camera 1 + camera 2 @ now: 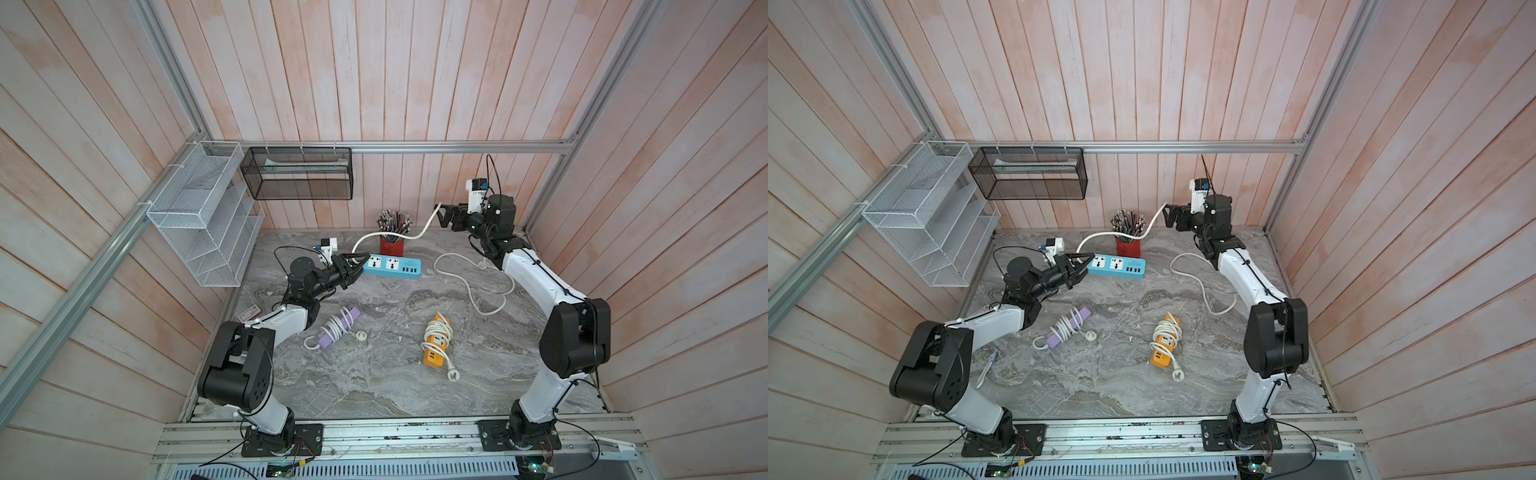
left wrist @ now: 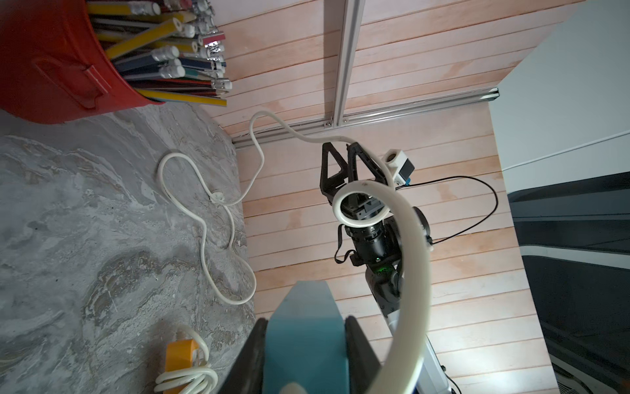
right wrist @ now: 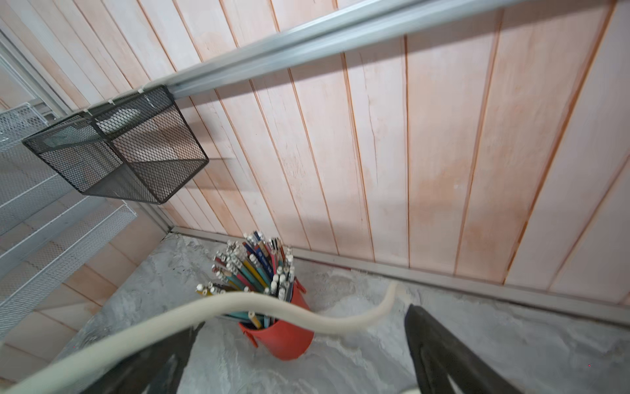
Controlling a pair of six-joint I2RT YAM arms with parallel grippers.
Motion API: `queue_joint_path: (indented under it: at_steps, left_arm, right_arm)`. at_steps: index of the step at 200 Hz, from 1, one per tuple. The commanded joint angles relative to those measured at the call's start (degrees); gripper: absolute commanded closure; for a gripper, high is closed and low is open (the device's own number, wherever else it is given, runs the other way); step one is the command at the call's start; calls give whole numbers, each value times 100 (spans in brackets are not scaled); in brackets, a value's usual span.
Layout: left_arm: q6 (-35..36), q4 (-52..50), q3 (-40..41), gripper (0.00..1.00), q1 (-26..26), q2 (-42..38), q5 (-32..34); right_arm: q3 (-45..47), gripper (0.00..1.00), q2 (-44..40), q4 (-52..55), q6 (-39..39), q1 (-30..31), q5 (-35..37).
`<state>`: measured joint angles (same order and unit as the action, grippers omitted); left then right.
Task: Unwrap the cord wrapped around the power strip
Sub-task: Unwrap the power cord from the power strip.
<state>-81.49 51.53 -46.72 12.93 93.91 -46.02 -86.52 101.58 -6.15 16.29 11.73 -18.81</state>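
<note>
While the grey marble table (image 1: 374,386) filled the floor of the plank-walled cell, its widest bare stretch lay along the front edge, between the two arm bases. A white wire rack (image 1: 199,216) jutted over the rear left corner and a black mesh basket (image 1: 299,174) hung from the back rail, both above the tabletop. Near mid-table lay an orange strip (image 1: 437,343) and a purple strip (image 1: 334,330), each wound in its own white lead, well apart from each other. The blue power strip (image 1: 392,267) was held in the air toward the back, just in front of the red pencil cup (image 1: 392,247), its body bare of cord. The left gripper (image 1: 363,264) was clamped tight on the strip's left end. The cord (image 1: 419,233) rose from that end, passed over the cup and crossed the right gripper (image 1: 443,216), poised high near the back wall. In the right wrist view its fingers (image 3: 443,354) stood wide apart, the cord draped between them, unpinched. Beyond, the cord lay in loose loops on the right half of the table, beside the right arm, ending at its plug (image 1: 482,264)
</note>
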Motion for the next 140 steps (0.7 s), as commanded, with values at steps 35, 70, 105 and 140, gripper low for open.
queue_joint_path:
  at_steps: [35,70,105,140]
  left_arm:
    - [-254,978,-610,100,42,937,169]
    - [-113,805,-766,100,17,1157,267]
    - [-133,808,-855,100,-31,1209,252]
    - [-126,798,-967,100,-27,1249,282]
  right_arm:
    - [125,1,-113,2759,-38,-267,538]
    - [385,1,-370,2787,14,-281,131]
    - [1606,1,-1141,1367,1030,-261,-1961]
    - [2523,1,-1490,-104,2168,36,-3173]
